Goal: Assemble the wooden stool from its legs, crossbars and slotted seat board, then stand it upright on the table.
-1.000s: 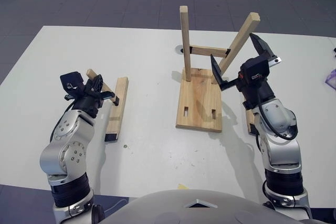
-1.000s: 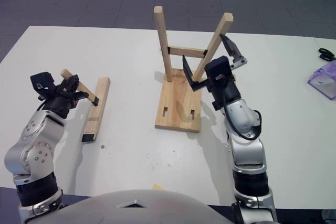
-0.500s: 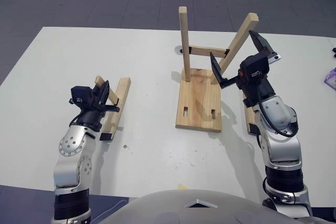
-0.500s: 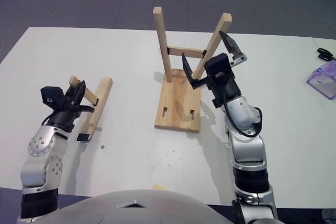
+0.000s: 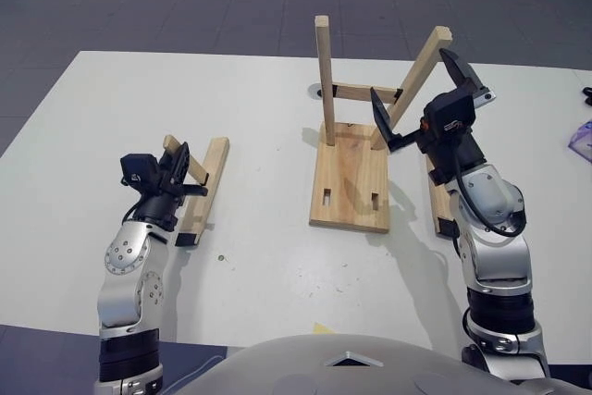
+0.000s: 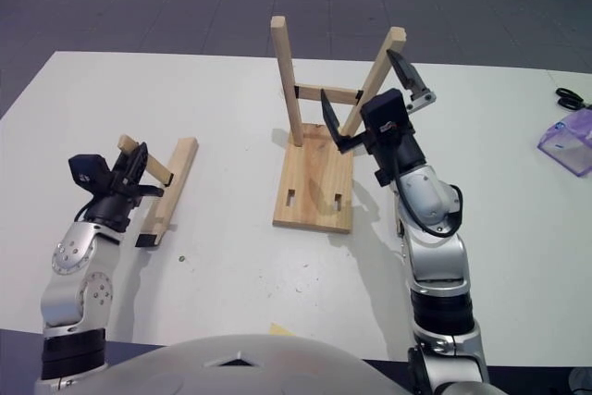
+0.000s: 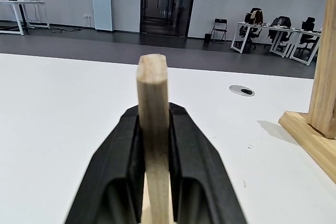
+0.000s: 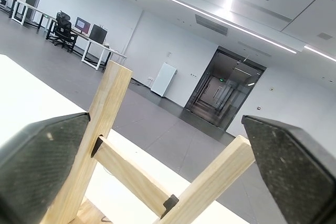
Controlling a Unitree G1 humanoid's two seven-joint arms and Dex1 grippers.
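The step in hand looks like straightening the half-built frame on the pale wooden slotted seat board (image 5: 350,187), which lies flat in the middle of the white worktop (image 5: 259,108). At the board's far end one square wooden leg (image 5: 324,71) stands upright. Its partner, the leaning wooden leg (image 5: 424,67), tilts outward to the right, and a short wooden crossbar (image 5: 365,92) joins the two.

The right gripper (image 5: 408,73) sits at the upper part of the leaning leg with its jaws spread wide, one on either side of the leg and touching neither face.

To do this well, the jaws should probably close squarely on the leg's flat faces, high up for leverage. They should then swing it inward gently, so the crossbar joint is not strained and the upright leg is not pulled out of the board.

On the left, the left gripper (image 7: 154,119) has its jaws clamped on the short crossbar of the second wooden leg frame (image 5: 208,182). That frame has one leg lying on the worktop, well apart from the board. The two near slots (image 5: 327,197) of the board stand empty, apparently waiting for it.
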